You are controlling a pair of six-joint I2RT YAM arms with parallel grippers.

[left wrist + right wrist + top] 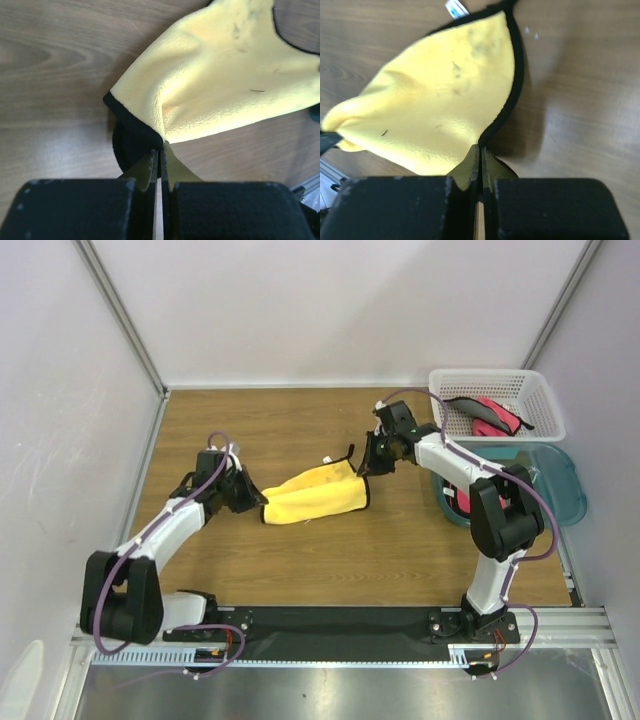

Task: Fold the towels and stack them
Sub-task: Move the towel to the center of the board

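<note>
**Position.** The yellow towel (315, 493) is over the middle of the table (300, 570), strung between the two arms.

**Grips.** The left gripper (161, 150) is clenched on one black-edged corner. The right gripper (481, 149) is clenched on the black edging at the opposite end. Both holds are thin, with only the very edge of the cloth between the fingertips in each wrist view. The cloth sags and bunches between them. Whether its lowest part touches the wood cannot be told.

**Other items.** A pink towel (490, 415) lies in the basket (545, 410) at far right. Something pink also shows in the tub (565, 490) beside it, mostly hidden by the right arm.

**Judged stage.** This towel is being spread or carried for its fold. No stack is visible on the table.

**Risks.**
- Slip: with so little cloth pinched, pulling the arms apart could draw a corner out and drop that end in a heap.
- Skewed fold: the cloth is creased and twisted, so if it is laid down like this its edges would not meet.
- Uneven release: if one side lets go first, the towel would swing toward the other.
- Contact: the right arm works near the basket, and a wide swing could knock it.
</note>
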